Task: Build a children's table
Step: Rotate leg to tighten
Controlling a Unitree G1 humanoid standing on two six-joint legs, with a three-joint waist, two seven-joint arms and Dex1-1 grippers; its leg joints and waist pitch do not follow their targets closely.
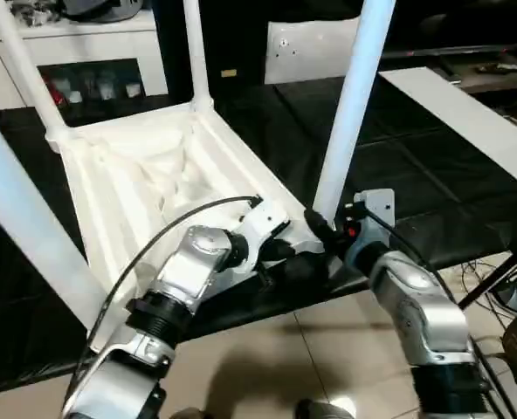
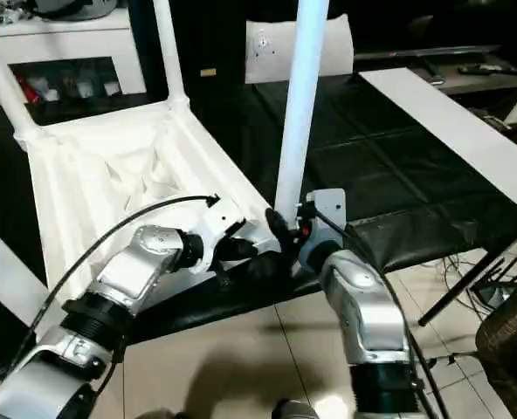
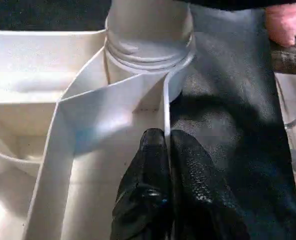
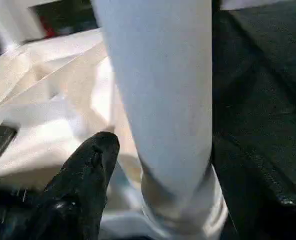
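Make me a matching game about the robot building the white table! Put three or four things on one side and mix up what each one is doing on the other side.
Things:
1. left end effector
2. right end effector
3. table top
4. mat

States:
A. lies upside down, ribs showing
B. black, spread under the table
C. pinches the thin rim of the table top
D. sits at the bottom of the nearest leg

Pairs: 1-C, 2-D, 3-A, 4-B
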